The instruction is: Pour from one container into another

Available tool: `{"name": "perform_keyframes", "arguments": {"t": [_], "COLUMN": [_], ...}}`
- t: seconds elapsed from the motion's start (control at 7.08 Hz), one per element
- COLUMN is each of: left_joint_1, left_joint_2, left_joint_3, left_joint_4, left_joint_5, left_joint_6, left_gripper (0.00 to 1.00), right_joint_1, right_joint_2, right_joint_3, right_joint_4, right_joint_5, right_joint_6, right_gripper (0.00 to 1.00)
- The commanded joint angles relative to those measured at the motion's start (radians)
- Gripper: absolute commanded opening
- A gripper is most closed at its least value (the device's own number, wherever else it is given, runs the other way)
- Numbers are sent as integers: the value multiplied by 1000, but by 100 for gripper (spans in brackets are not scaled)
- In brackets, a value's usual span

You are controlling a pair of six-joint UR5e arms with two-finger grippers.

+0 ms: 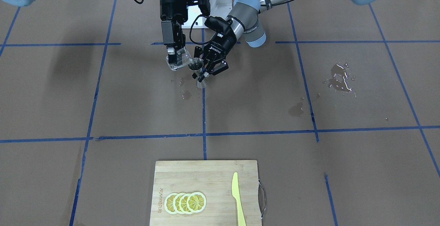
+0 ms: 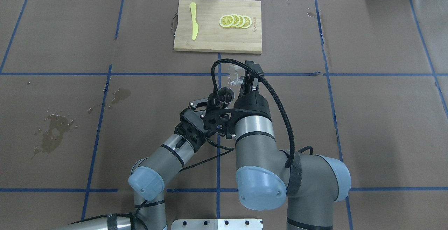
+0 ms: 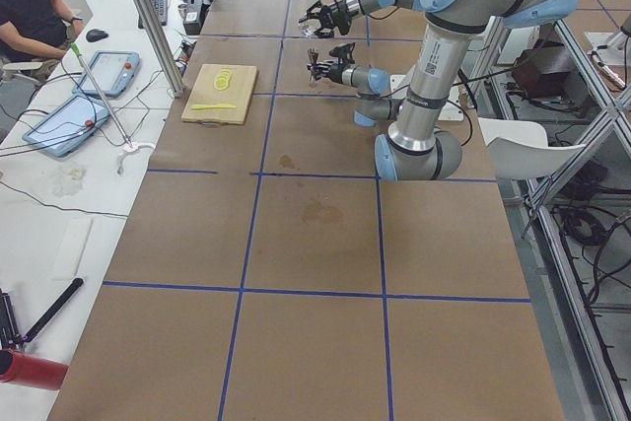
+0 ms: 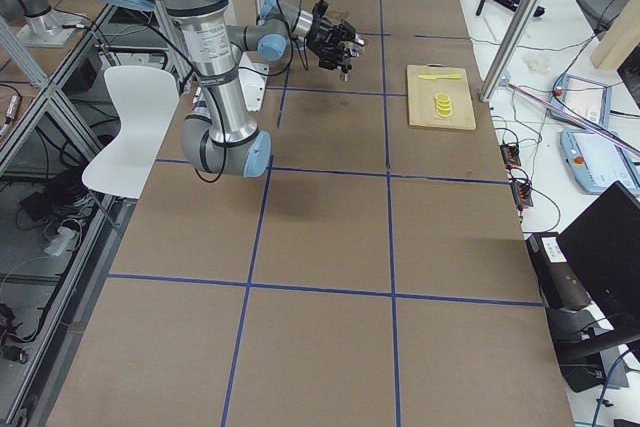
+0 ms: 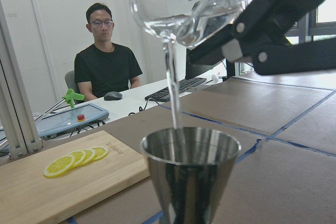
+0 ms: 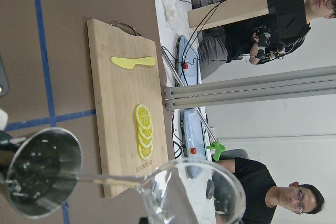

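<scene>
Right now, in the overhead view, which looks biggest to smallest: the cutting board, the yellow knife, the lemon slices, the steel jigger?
1. Cutting board, by far the largest.
2. Yellow knife and row of lemon slices: too alike to rank; the knife is longer, the slices wider.
3. Steel jigger, smallest, though only its top shows.

The top edge of the left wrist view is cutting off the glass cup (image 5: 178, 9); its bottom edge is cutting off the steel jigger (image 5: 191, 177) below the upper cone. From overhead, the right arm (image 2: 252, 132) is hiding the jigger's lower half. Both are showing too small in the side views.
</scene>
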Motion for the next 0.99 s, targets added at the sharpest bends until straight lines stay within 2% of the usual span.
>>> {"name": "perform_keyframes", "arguments": {"t": [0.0, 0.42, 0.85], "left_joint_1": [0, 0, -2], "left_joint_2": [0, 1, 3], "left_joint_3": [0, -2, -8], "left_joint_4": [0, 0, 0], "left_joint_5": [0, 2, 5], "left_joint_6": [0, 0, 3], "left_gripper": [0, 0, 0], "right_joint_1": [1, 4, -11], "right_joint_2": [6, 4, -11], "right_joint_3": [2, 5, 5], "right_joint_4": [0, 41, 81], "right_joint_5": [-2, 7, 9], "right_joint_6": [-50, 29, 366], "right_gripper": [0, 0, 0]}}
